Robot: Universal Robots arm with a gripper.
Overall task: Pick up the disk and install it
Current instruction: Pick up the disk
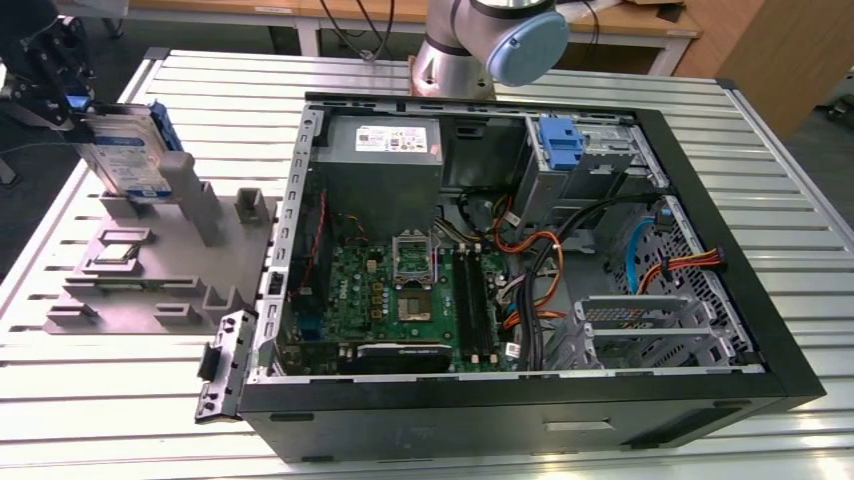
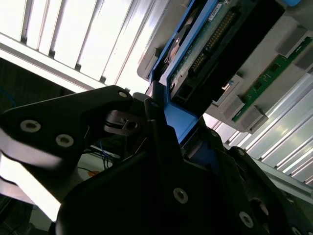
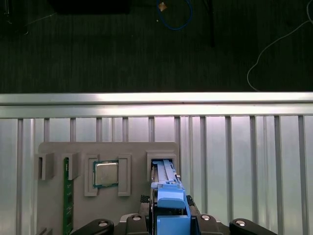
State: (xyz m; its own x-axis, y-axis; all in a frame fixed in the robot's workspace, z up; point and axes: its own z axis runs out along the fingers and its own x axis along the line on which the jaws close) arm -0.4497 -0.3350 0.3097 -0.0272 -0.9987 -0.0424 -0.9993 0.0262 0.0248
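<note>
Disk (image 1: 130, 152) is clamped upright by its blue carrier (image 3: 172, 208) between the fingers of the gripper (image 1: 80, 110), at its slot in the grey fixture (image 1: 147, 290) beside the open case (image 1: 534, 405). Upright hold is judged to match on-edge slot storage.

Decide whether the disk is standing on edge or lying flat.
On edge: in the exterior view the disk stands upright at the grey holder, the gripper closed on its upper end.

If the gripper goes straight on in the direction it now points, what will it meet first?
Probably the grey holder: the gripper, shut on the disk, points down at it. The gap between them is unclear.
</note>
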